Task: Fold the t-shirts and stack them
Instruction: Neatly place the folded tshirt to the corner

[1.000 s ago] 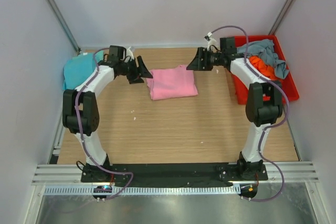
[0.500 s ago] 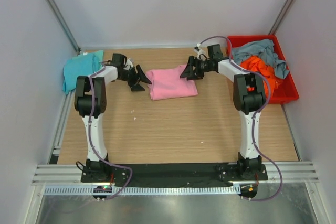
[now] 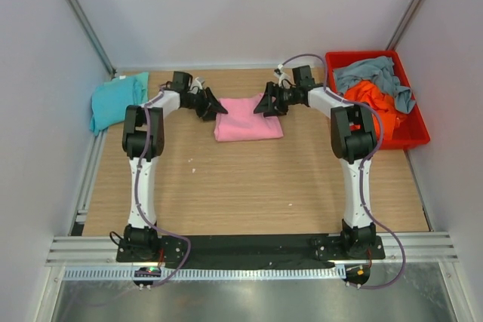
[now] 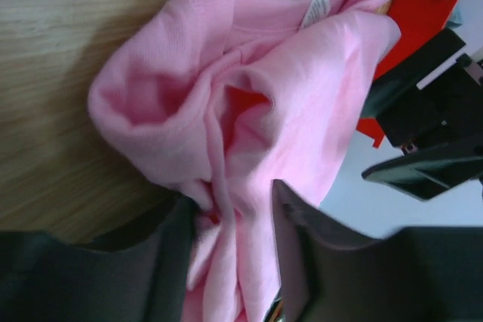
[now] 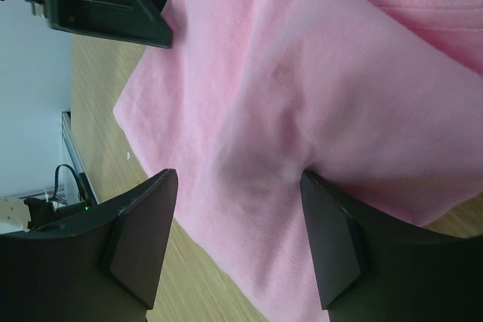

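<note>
Pink shirt (image 3: 249, 118): folded into rough rectangle, far middle of table (image 3: 241, 194), not yet on any stack.
Teal shirt (image 3: 117, 99): lies stacked with a lighter green one at far left corner, looks roughly folded.
Orange shirt (image 3: 377, 97) and grey-blue shirt (image 3: 373, 73): crumpled in bin (image 3: 419, 135), far right.
Judgement: near halfway. Two shirts left to fold, three still to stack.
Left gripper (image 3: 210, 105) at pink shirt's left edge: fingers (image 4: 170, 262) closing around bunched cloth.
Right gripper (image 3: 266, 105) at right edge: fingers (image 5: 139, 239) wide apart, straddling flat cloth, nothing clamped.
</note>
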Controlling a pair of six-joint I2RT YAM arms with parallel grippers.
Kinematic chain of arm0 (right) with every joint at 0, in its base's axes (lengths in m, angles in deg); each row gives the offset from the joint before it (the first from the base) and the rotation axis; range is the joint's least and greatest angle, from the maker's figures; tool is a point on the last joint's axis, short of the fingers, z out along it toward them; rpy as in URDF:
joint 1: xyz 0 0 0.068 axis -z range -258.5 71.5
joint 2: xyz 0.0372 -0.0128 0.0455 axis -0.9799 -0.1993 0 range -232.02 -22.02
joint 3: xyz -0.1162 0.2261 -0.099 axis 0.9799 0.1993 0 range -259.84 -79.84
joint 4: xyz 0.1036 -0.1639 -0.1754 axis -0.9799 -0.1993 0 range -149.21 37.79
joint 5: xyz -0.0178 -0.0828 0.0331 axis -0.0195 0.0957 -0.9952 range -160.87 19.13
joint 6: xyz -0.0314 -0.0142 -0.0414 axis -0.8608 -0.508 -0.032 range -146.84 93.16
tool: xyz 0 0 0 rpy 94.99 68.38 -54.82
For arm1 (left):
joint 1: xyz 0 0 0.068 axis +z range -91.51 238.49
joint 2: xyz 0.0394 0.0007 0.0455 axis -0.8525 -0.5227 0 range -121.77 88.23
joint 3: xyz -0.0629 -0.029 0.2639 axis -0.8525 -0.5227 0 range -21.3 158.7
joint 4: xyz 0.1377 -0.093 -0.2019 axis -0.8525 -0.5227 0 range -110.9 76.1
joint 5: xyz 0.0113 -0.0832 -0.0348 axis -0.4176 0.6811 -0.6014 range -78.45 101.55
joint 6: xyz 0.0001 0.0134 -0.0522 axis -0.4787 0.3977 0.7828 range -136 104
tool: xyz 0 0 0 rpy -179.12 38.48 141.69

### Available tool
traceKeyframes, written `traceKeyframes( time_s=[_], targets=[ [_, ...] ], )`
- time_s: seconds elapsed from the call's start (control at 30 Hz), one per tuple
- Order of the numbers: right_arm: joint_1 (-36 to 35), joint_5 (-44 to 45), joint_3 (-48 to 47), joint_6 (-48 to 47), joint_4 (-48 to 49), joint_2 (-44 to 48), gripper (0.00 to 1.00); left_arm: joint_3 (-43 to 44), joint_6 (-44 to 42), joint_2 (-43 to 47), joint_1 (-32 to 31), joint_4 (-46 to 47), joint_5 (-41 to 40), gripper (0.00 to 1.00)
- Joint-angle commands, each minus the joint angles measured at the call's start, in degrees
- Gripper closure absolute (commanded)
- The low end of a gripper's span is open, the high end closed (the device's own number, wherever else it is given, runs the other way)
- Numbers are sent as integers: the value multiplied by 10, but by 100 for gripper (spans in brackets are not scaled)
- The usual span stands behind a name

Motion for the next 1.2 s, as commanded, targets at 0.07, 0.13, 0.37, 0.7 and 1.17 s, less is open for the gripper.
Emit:
traceKeyframes(
  time_s=[0.07,0.13,0.37,0.7,1.17],
  targets=[
    [-9,2,-6,5,23,-4,28,16,-8,-30,-25,10,-19,73],
    [-10,2,-4,3,20,0,28,12,-8,-25,-27,11,-19,91],
    [7,7,27,-58,-37,97,28,17,-93,50,-20,-80,-20,100],
    [15,199,234,-255,-52,427,17,121,-383,145,10,-407,-204,100],
    [21,241,377,-242,-31,638,9,133,-502,211,101,-414,-487,100]
  ],
)
